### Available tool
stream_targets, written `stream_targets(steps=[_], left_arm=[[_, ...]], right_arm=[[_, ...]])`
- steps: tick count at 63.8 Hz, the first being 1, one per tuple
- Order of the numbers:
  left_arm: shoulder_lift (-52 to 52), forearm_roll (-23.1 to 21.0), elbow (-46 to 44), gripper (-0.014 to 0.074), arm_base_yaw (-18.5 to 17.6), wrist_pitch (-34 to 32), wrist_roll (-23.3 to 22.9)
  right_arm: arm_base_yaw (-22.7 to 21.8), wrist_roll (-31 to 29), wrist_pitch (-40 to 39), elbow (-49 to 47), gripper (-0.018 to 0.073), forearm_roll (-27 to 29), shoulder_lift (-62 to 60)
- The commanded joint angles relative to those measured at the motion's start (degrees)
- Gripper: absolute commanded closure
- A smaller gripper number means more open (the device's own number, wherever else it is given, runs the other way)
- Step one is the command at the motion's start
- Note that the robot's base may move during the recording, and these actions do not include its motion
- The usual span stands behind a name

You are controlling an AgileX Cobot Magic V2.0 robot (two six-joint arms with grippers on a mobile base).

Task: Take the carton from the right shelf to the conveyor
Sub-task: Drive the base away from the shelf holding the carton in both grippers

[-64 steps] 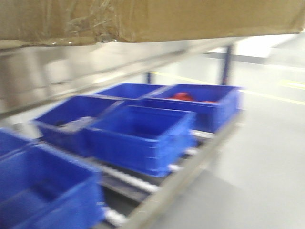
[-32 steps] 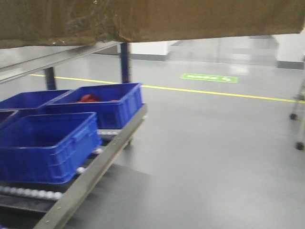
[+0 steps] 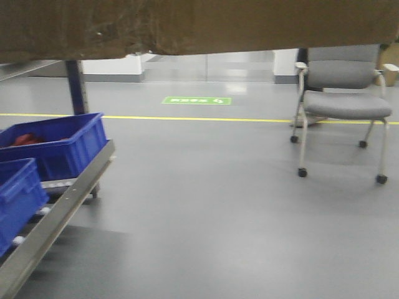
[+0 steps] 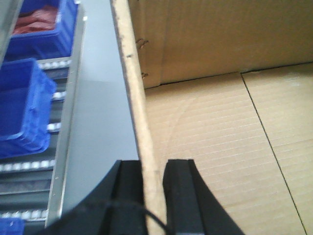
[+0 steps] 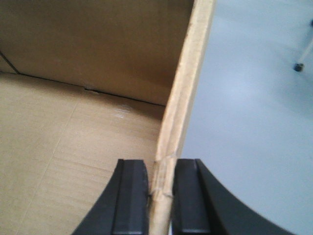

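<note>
1. Your left gripper (image 4: 154,169) is clamping the left wall of the carton (image 4: 220,127). One black finger (image 4: 128,196) is sitting outside the wall and the other inside, and the cardboard edge is running up between them, touching both.
2. Your right gripper (image 5: 157,169) is clamping the opposite wall the same way, with its pads squeezing a creased, slightly crushed stretch of the rim.
3. The carton is hanging between the two grippers with its top open, and its bare corrugated bottom is showing in both wrist views. In the front view its near side wall, with wrinkled clear tape, is filling the top strip of the frame, well above the floor (image 3: 218,218).
4. The carton is sitting clear of the right shelf (image 3: 56,212). The steel rail and the blue bins (image 3: 59,146) are lying lower and to the left, with grey floor showing between the rail and the carton's left wall.
5. Both wrists are angling downward, with the fingers straddling the wall tops and the cameras looking along the rims into the box.
6. Ahead on the right, a grey chair (image 3: 346,106) on castors is standing near a yellow floor line (image 3: 187,118).
</note>
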Motion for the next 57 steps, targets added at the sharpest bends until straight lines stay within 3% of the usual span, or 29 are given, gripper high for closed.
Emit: stream_targets(steps=[1, 57], left_arm=[[-0.6, -2.8, -0.4, 0.0614, -0.8, -2.6, 0.3], [-0.6, -2.3, -0.4, 0.0614, -0.8, -2.6, 0.3]], right_arm=[[0.3, -1.0, -3.9, -0.2, 0.0627, 1.0, -0.9], [0.3, -1.0, -4.0, -0.2, 0.0627, 1.1, -0.9]])
